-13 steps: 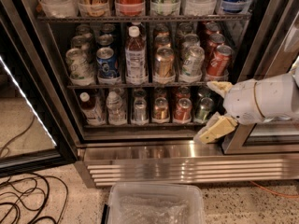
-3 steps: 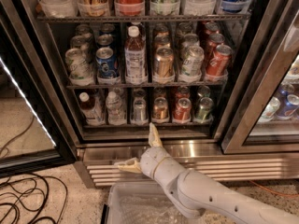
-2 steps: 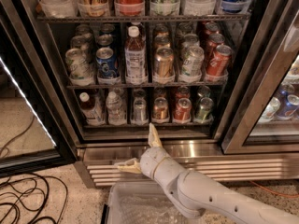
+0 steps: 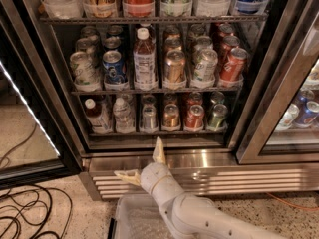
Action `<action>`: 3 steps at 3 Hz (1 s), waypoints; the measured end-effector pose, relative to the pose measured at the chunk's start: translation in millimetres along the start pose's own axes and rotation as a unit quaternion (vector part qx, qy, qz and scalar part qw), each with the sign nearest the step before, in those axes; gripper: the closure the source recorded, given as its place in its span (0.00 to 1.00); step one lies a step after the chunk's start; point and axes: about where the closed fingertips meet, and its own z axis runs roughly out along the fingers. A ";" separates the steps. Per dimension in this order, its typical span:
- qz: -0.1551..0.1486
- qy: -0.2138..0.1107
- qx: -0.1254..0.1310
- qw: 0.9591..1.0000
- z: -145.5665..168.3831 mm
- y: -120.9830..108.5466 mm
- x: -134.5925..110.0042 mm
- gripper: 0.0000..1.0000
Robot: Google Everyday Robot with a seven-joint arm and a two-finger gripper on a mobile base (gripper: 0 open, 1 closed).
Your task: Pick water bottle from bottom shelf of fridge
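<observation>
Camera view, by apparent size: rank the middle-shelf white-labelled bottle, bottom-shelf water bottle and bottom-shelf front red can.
1. White-labelled bottle
2. Water bottle
3. Front red can, only slightly smaller
The open hand sits below them, before the grille.

1. A speckled beige stone floor (image 4: 45, 193) fills the lower left and lower right of the frame.
2. Black cables (image 4: 30, 215) lie looped on it at lower left.
3. A thin orange cable (image 4: 289, 200) runs along it at lower right.
4. The steel-framed fridge (image 4: 259, 133) stands on it, with its slatted grille (image 4: 249, 180) lowest.
5. The cream two-finger tool (image 4: 137, 157) hangs before that grille at lower centre, fingers spread wide, above a clear plastic bin (image 4: 130, 218).
</observation>
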 end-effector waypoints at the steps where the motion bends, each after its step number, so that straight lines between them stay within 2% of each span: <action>1: 0.004 -0.009 0.045 0.999 19.4 6.1 11.1 0.00; 3: -0.012 -0.039 0.117 0.992 54.0 -4.3 13.4 0.00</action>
